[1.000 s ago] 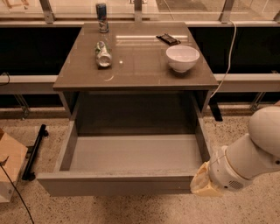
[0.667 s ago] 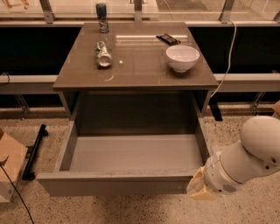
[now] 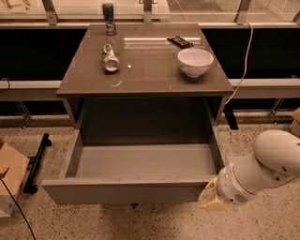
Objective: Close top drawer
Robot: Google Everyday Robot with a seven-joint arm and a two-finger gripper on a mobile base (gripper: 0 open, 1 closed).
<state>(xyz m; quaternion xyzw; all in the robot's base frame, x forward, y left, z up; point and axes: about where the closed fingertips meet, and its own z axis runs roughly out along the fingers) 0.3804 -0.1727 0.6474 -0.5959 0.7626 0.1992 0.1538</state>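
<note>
The top drawer [image 3: 140, 161] is pulled far out of the grey cabinet. It is wide and deep, with grey side walls and a pale grey floor, and nothing lies in it. Its plain front panel [image 3: 122, 191] faces me at the bottom of the view. My white arm comes in from the right. My gripper [image 3: 209, 199] is at the right end of the front panel, low down, right at the panel's corner. Its yellowish fingers are shut, in view below the white wrist.
On the cabinet top [image 3: 145, 70] stand a white bowl [image 3: 195, 61], a can lying on its side [image 3: 110, 58], an upright can [image 3: 108, 12] and a dark flat object [image 3: 179, 41]. A cardboard box [image 3: 9, 180] and a black bar [image 3: 36, 161] lie on the floor at left.
My arm and gripper have moved left and slightly down, closer to the right end of the drawer's front panel. The drawer has moved slightly further in.
</note>
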